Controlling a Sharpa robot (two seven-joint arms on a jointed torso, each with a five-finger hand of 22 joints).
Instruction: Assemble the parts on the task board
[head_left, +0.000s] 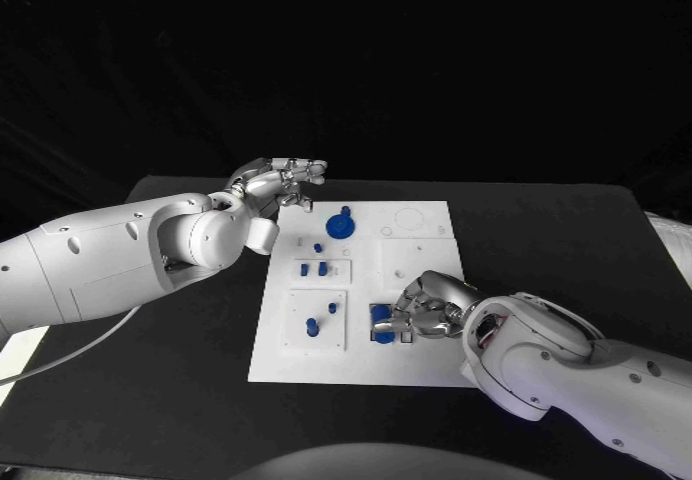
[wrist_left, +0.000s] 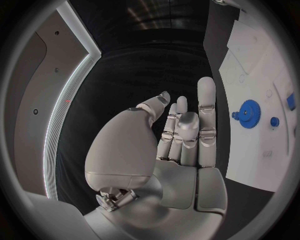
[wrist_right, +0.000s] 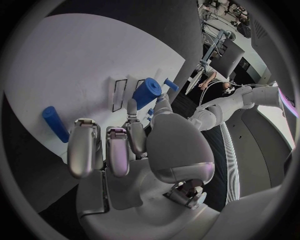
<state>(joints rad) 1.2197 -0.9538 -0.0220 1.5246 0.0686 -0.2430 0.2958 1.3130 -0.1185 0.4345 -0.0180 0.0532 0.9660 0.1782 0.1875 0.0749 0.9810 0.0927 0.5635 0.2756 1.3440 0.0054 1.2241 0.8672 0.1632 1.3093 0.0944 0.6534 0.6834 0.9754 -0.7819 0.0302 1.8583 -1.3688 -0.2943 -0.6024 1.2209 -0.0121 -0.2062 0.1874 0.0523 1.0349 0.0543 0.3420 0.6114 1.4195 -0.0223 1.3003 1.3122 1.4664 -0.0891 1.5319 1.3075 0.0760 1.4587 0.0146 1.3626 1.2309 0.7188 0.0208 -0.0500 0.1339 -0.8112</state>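
Right hand (head_left: 430, 305): works over the near right part of the task board (head_left: 296, 365), fingers curled down around a blue cylinder (head_left: 382, 322); the right wrist view shows the cylinder (wrist_right: 145, 93) at the fingertips, with one finger lying along it. It reads as held, though the far side of the grip is hidden.
Step in hand: seating that cylinder in its place on the board, as I judge it.
How to do it well: keep the piece square to the board while pressing, ease it down rather than force it, and let go only once it sits flush. A tilt would probably jam it or slide the board on the black table (head_left: 173, 400).
Loose peg (wrist_right: 55, 123): a long blue piece lies flat on the board just beside the working fingers; keep the knuckles off it.
Near left panel: one blue part (head_left: 313, 325) lies here, a smaller one beyond it.
Middle of the board: two small blue parts (head_left: 312, 269) stand side by side in a raised frame.
Far left of the board: a blue gear (head_left: 340, 224) sits on the plate, with a small blue piece right against it.
Left hand (head_left: 280, 181): raised off the far left corner of the board, fingers loosely apart and holding nothing, well away from the gear (wrist_left: 248, 108).
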